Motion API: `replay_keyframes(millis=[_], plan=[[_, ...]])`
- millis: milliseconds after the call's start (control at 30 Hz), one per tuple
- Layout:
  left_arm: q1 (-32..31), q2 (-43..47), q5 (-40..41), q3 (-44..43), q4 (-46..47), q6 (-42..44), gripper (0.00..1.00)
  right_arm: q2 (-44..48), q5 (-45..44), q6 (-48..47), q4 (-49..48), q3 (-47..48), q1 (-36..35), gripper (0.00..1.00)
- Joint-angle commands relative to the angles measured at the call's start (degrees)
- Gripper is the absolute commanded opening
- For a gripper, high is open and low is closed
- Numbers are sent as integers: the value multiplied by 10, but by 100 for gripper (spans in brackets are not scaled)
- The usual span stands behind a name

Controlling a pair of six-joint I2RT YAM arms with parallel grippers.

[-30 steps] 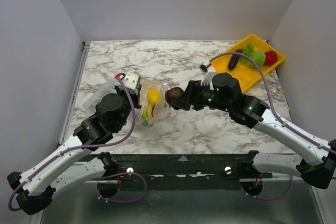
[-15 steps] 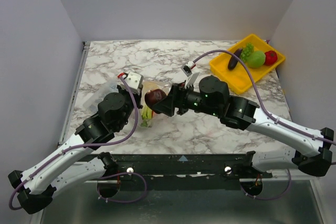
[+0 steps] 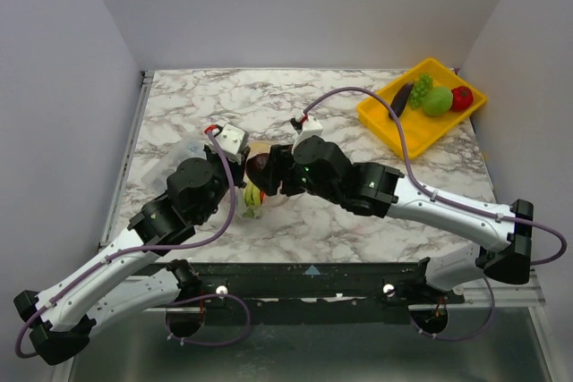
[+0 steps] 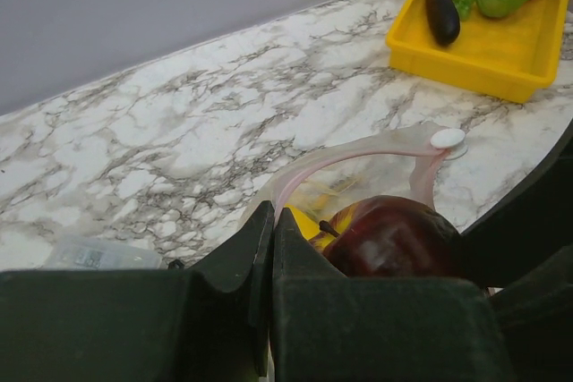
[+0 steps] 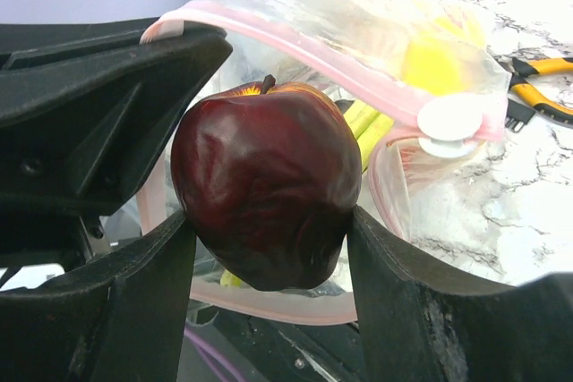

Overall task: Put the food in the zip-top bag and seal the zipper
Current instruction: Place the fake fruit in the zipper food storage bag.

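My right gripper (image 5: pixel 269 230) is shut on a dark red apple (image 5: pixel 264 181) and holds it at the open mouth of the clear zip-top bag (image 5: pixel 385 60). The bag's pink zipper strip (image 5: pixel 295 33) arcs above the apple, with a white slider (image 5: pixel 448 118) at its right end. Yellow and green food (image 5: pixel 425 69) lies inside the bag. My left gripper (image 4: pixel 271 221) is shut on the bag's near rim and holds the mouth open. In the top view the apple (image 3: pixel 260 165) sits between both grippers over the bag (image 3: pixel 253 192).
A yellow tray (image 3: pixel 403 127) at the back right holds a purple eggplant (image 3: pixel 402 97), green grapes (image 3: pixel 420 89), a green fruit (image 3: pixel 437 100) and a red fruit (image 3: pixel 461 97). Yellow-handled pliers (image 5: pixel 537 100) lie right of the bag. A small clear box (image 4: pixel 103 254) lies left.
My right arm has swung left from the tray side, carrying the apple to the bag's mouth. The left gripper has stayed holding the bag.
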State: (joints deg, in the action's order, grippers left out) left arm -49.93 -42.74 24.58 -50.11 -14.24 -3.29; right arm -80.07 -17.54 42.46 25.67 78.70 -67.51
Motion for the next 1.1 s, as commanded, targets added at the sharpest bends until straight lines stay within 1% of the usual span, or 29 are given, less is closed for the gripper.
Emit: replay_keyframes(millis=[0, 33, 67, 133, 267, 333, 533, 833, 933, 1067], plan=[[3, 12, -20, -7, 18, -6, 0, -27, -56, 13, 26, 38, -11, 35], [2, 13, -22, -7, 18, -7, 0, -35, -60, 13, 32, 45, -12, 41], [2, 12, -23, -7, 19, -7, 0, -41, -64, 10, 37, 50, -14, 50], [2, 8, -27, -10, 15, -8, 0, -54, -70, 9, 48, 60, -17, 59], [2, 5, -29, -12, 12, -10, 0, -71, -99, 7, 77, 81, -25, 71], [2, 6, -30, -11, 12, -11, 0, -71, -107, 3, 84, 83, -27, 75], [2, 4, -38, -14, 10, -16, 0, -52, -117, -1, 81, 69, -27, 80], [2, 4, -39, -14, 7, -17, 0, -17, -131, -12, 88, 52, -27, 79], [2, 0, -30, -15, 7, -14, 0, -11, -163, -32, 100, 52, -27, 79], [2, -9, -40, -20, 0, -19, 0, -9, -236, -55, 134, 66, -26, 79]])
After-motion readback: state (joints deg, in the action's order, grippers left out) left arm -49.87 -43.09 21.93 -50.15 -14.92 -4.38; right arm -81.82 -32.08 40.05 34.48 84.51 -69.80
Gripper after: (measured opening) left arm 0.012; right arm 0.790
